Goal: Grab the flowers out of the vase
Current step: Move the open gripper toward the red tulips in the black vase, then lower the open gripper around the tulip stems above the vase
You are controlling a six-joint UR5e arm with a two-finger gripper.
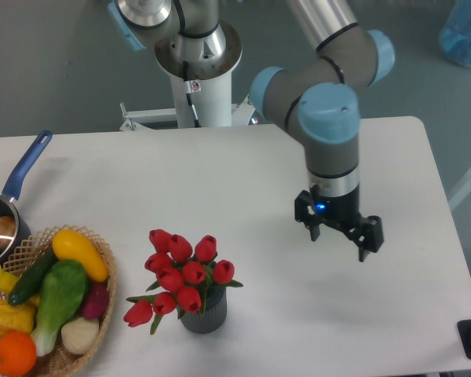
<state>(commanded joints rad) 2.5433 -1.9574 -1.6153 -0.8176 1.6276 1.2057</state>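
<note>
The flowers (pixel 180 275), a bunch of red tulips with green leaves, stand in the vase (pixel 203 316), a small dark grey ribbed cylinder near the table's front edge. My gripper (pixel 339 242) hangs above the table well to the right of the flowers, pointing down. Its two fingers (pixel 365 245) are spread apart and hold nothing. It is clear of the flowers and the vase.
A wicker basket (pixel 106 292) with fruit and vegetables stands at the front left, close to the flowers. A blue-handled pan (pixel 20 177) sits at the left edge. The robot's white base column (pixel 200 86) stands behind the table.
</note>
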